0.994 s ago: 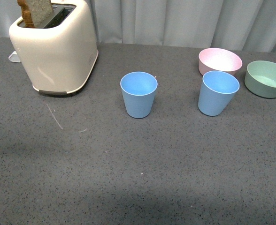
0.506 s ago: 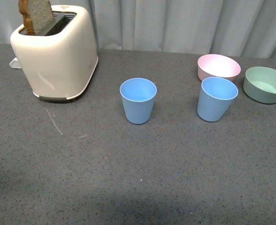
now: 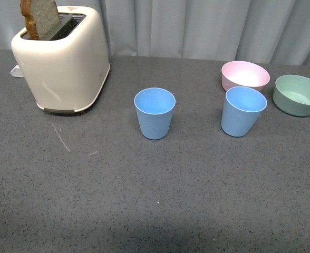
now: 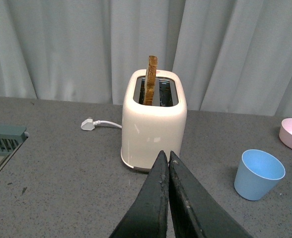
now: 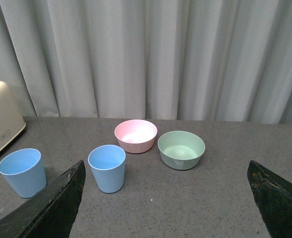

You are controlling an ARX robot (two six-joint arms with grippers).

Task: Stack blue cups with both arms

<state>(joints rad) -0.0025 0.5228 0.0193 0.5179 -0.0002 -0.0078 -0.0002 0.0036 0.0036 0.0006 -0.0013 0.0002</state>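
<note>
Two light blue cups stand upright and apart on the grey table. One cup point(image 3: 154, 113) is near the middle, the other cup point(image 3: 243, 111) is to its right, just in front of the pink bowl. Neither arm shows in the front view. In the left wrist view my left gripper point(image 4: 165, 154) is shut and empty, its tips in front of the toaster, with the middle cup point(image 4: 258, 174) off to one side. In the right wrist view my right gripper point(image 5: 166, 168) is open wide and empty, held back from both cups point(image 5: 107, 168) point(image 5: 23, 172).
A cream toaster point(image 3: 61, 56) with a slice of toast point(image 3: 38, 17) stands at the back left, its white plug point(image 4: 88, 123) behind it. A pink bowl point(image 3: 245, 75) and a green bowl point(image 3: 299, 94) sit at the back right. Grey curtains hang behind the table.
The front view shifted a little before the last second, so everything sits slightly lower in the picture. The cups, bowls and toaster keep their places on the table.
</note>
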